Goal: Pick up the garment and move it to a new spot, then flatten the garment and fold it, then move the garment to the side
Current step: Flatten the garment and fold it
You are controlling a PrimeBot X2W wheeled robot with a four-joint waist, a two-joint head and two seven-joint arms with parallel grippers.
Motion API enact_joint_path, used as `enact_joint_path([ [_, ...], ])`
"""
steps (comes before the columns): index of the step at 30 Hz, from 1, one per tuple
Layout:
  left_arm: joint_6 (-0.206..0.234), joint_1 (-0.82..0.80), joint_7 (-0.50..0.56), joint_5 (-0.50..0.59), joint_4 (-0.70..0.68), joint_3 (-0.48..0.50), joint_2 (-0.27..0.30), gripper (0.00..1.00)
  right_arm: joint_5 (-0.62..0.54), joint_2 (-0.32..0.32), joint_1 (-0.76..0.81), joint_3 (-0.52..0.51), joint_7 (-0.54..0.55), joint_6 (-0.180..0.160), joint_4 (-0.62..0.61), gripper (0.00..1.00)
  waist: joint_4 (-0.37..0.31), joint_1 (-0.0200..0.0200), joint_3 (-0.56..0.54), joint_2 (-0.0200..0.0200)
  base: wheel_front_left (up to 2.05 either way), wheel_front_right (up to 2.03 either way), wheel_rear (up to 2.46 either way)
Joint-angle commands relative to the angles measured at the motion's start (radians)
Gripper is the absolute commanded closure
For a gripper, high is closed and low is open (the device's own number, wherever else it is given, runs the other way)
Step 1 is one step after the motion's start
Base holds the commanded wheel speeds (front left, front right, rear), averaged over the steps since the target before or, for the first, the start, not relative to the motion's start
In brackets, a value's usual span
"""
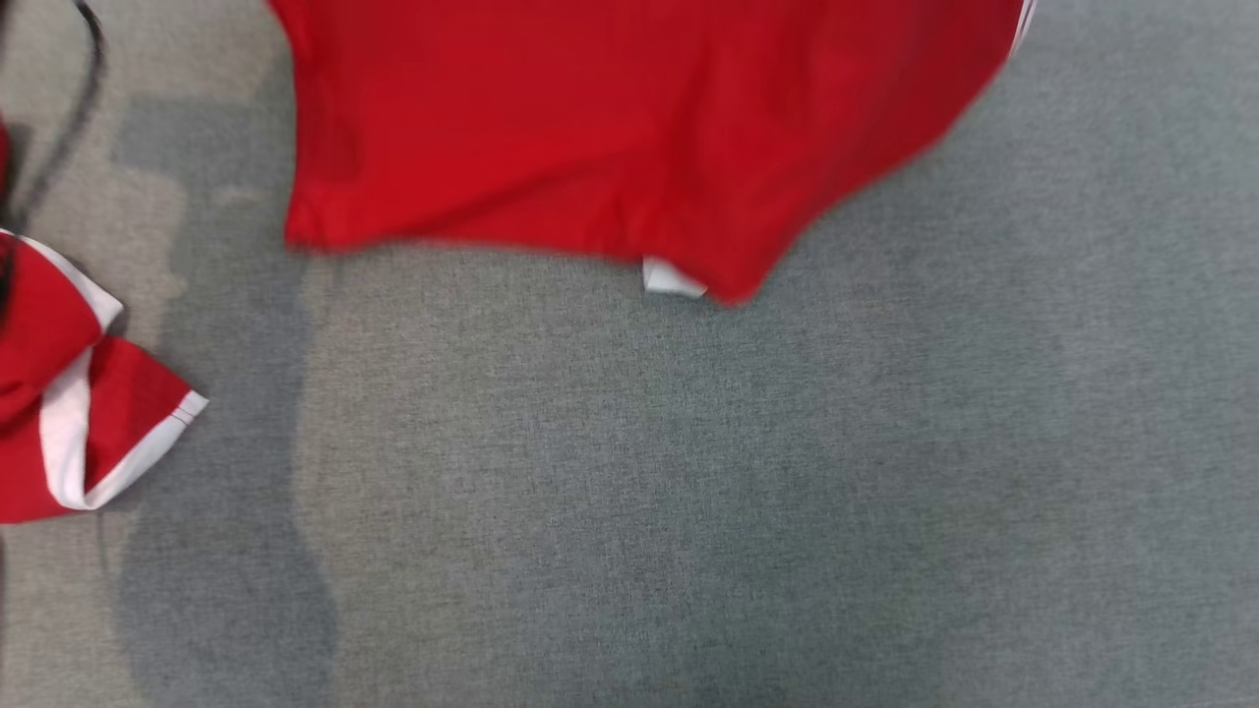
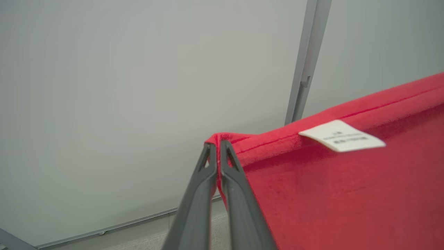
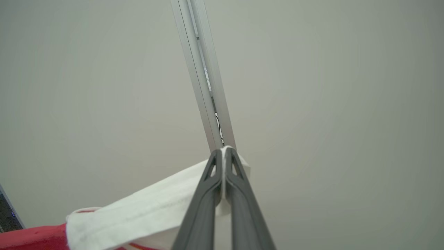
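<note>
The garment (image 1: 629,128) is a red shirt with white trim, hanging blurred over the grey cloth surface at the top of the head view, a white label (image 1: 671,279) at its lower hem. In the left wrist view my left gripper (image 2: 215,144) is shut on a red hem corner of the garment (image 2: 347,194), whose white care label (image 2: 341,136) lies just right of the fingers. In the right wrist view my right gripper (image 3: 223,151) is shut on the garment's white trim band (image 3: 145,215), with red cloth (image 3: 31,238) at the lower left.
Another bunched red and white piece of cloth (image 1: 69,393) lies at the left edge of the grey fabric-covered surface (image 1: 689,492). A dark cable (image 1: 69,108) curves at the top left. Pale wall panels and an aluminium post (image 3: 204,80) stand behind the grippers.
</note>
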Motion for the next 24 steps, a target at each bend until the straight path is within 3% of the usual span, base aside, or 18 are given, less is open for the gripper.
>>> enact_joint_path([
  [1,-0.001,-0.074,-0.006,0.008,0.033,0.002,0.015,1.0,0.007,-0.011,-0.065,0.001,-0.016,0.0,0.027,1.0,-0.008,0.0,0.058,0.0,0.0,0.0,0.0],
  [6,0.005,-0.261,-0.058,0.044,0.134,-0.01,0.012,1.0,0.027,-0.028,-0.256,-0.017,-0.076,0.0,0.122,1.0,-0.008,0.0,0.107,0.0,0.0,0.0,0.0],
  [13,0.02,-0.404,-0.14,0.059,0.254,-0.007,-0.003,1.0,0.041,-0.028,-0.413,-0.023,-0.153,0.0,0.179,1.0,-0.006,0.0,0.127,0.0,0.0,0.0,0.0],
  [18,0.008,-0.416,-0.176,0.023,0.351,-0.003,-0.03,1.0,0.069,-0.013,-0.423,0.042,-0.155,0.0,0.199,1.0,-0.002,0.0,0.132,0.0,0.0,0.0,0.0],
  [24,-0.009,-0.318,-0.129,-0.047,0.484,-0.013,-0.038,1.0,0.116,-0.021,-0.303,0.195,-0.091,0.0,0.223,1.0,-0.008,0.0,0.13,0.0,0.0,0.0,0.0],
])
